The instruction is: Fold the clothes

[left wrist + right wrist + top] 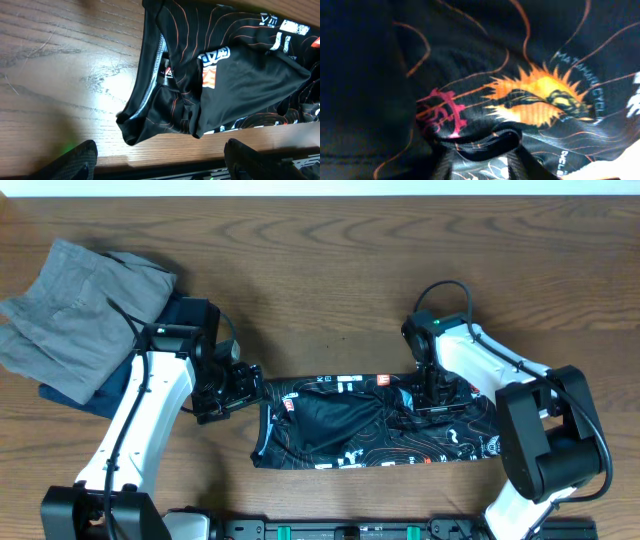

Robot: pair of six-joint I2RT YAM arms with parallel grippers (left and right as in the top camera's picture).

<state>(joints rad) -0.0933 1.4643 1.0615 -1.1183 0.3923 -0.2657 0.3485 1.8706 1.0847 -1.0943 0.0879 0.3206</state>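
The black jersey [350, 425] with thin orange contour lines lies as a long folded strip on the wooden table, with white lettering along its edges. My left gripper [240, 385] is open and empty just off the jersey's left end. In the left wrist view its fingers [160, 157] stand wide apart over bare wood, below the bunched collar end of the jersey [240, 75]. My right gripper [432, 402] is down on the right half of the strip. In the right wrist view its fingers [487, 155] are closing on a black hem fold of the jersey [535, 95] beside the orange logo.
A grey folded garment [80, 310] lies on a navy one [75, 395] at the far left, behind my left arm. A black rail [330, 530] runs along the table's front edge, close below the jersey.
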